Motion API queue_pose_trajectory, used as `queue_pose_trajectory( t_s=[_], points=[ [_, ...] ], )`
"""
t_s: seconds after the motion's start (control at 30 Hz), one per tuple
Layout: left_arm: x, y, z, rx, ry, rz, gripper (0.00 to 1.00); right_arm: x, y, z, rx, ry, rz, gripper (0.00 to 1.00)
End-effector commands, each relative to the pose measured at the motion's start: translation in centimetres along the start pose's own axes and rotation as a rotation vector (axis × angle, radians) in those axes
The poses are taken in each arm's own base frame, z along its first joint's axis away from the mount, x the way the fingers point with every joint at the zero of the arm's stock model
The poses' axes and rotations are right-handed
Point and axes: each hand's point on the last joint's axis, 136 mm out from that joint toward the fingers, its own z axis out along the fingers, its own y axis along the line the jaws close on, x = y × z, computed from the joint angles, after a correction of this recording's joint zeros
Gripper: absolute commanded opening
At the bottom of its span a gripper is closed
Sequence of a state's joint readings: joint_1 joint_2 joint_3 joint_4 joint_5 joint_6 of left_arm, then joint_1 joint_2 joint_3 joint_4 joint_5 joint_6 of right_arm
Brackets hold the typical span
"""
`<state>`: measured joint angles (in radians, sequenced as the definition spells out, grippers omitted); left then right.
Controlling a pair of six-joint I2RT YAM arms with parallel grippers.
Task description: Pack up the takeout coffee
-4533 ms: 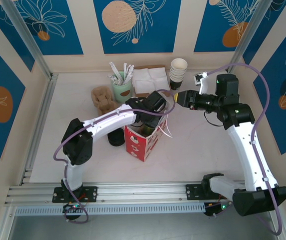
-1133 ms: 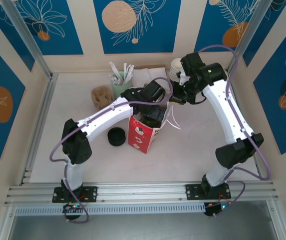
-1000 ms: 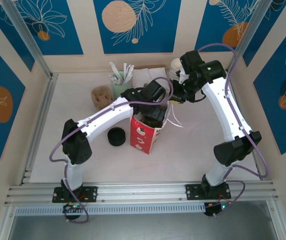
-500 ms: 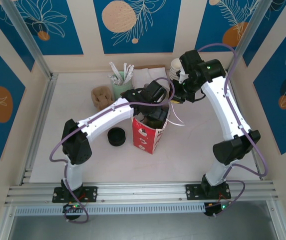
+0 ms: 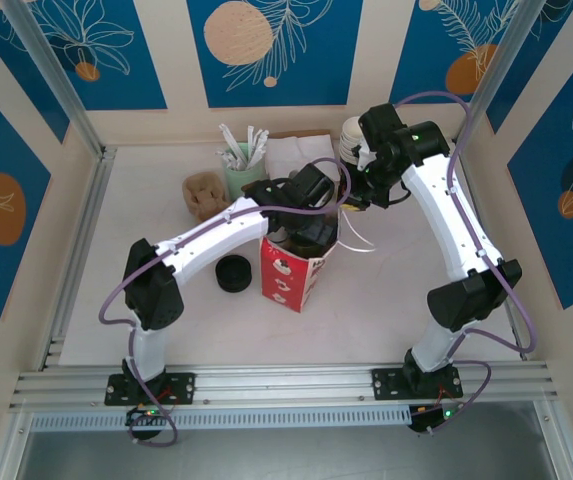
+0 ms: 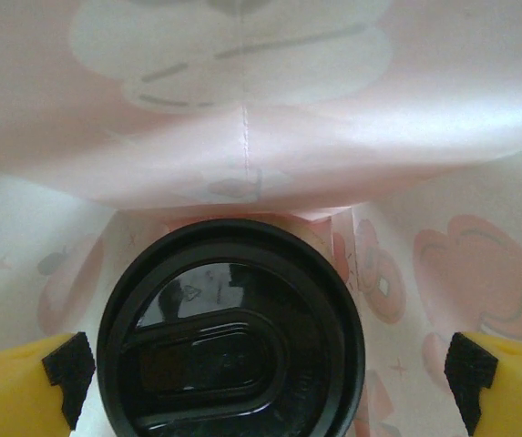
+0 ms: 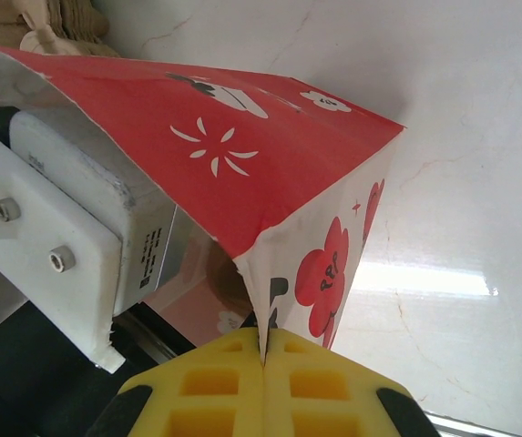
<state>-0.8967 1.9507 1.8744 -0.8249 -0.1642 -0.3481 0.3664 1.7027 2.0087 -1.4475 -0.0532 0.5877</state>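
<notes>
The takeout coffee (image 6: 231, 332), with its glossy black lid facing up, stands inside the red flower-printed paper bag (image 5: 286, 280). The pale inner walls of the bag (image 6: 242, 137) rise around it. My left gripper (image 6: 265, 382) is down inside the bag and open. Its yellow fingertips (image 6: 24, 387) sit wide on either side of the lid, with a clear gap on the right. From above, the left gripper (image 5: 311, 232) covers the bag's mouth. My right gripper (image 7: 263, 360) is shut on the bag's top corner edge (image 7: 259, 300), at the bag's far right rim (image 5: 354, 200).
A low stack of loose black lids (image 5: 232, 273) lies just left of the bag. At the back stand a green cup of stirrers (image 5: 241, 172), white napkins (image 5: 296, 155), brown cardboard carriers (image 5: 204, 192) and a stack of cream-rimmed cups (image 5: 354, 135).
Since the earliest frame the right arm has swung in from the right and taken the bag's rim. Over the last second the bag has stood slightly more upright, and the left gripper has stayed inside it.
</notes>
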Motion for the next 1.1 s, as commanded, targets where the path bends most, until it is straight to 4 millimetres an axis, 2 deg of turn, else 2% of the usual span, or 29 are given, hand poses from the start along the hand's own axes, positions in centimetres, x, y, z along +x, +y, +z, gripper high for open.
queue_pose_trajectory(
  t_s=[0.0, 0.33, 0.8, 0.97, 1.07],
  points=[
    [-3.3, -2.2, -4.6, 0.113, -0.159, 0.005, 1.0, 0.7, 0.0, 0.1, -0.01, 0.022, 0.023, 0.0],
    [-4.0, -2.5, -5.5, 0.135, -0.191, -0.005, 1.0, 0.7, 0.0, 0.3, -0.016, 0.017, 0.02, 0.0],
    [-3.5, -1.6, -5.1, 0.092, -0.173, -0.028, 0.97, 0.9, -1.2, 0.1, -0.01, -0.021, 0.013, 0.0],
    [-4.5, -2.2, -6.8, 0.13, -0.209, -0.021, 0.96, 0.9, -1.1, 0.1, -0.026, -0.028, 0.009, 0.0],
    [-5.4, -2.5, -8.8, 0.16, -0.238, -0.016, 0.95, 0.8, -1.1, 0.0, -0.042, -0.034, 0.011, 0.0]
  ],
)
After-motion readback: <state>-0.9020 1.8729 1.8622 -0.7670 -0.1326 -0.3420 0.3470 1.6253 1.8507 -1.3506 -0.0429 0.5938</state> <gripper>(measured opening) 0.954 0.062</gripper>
